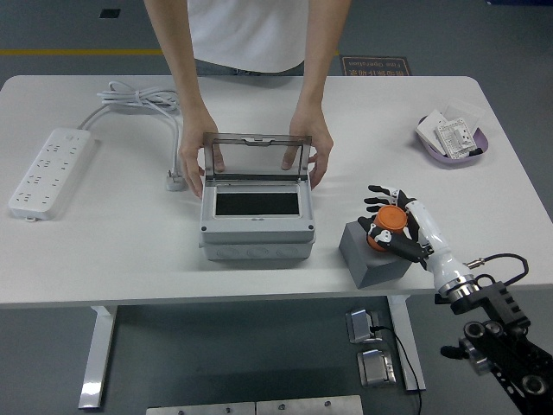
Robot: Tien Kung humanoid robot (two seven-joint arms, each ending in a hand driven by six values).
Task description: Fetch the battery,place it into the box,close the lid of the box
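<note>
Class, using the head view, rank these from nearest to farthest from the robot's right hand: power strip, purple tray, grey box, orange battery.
1. orange battery, inside the right hand
2. grey box, left, table centre
3. purple tray, far right
4. power strip, far left

Box (257, 216) mid-worktop (104, 251); block (367, 259) right of it near front edge; power strip (50, 171) at left edge.

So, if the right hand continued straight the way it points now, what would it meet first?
Probably the open grey box held by the person. The right hand, shut on the orange battery, points left and slightly away; depth is uncertain.
</note>
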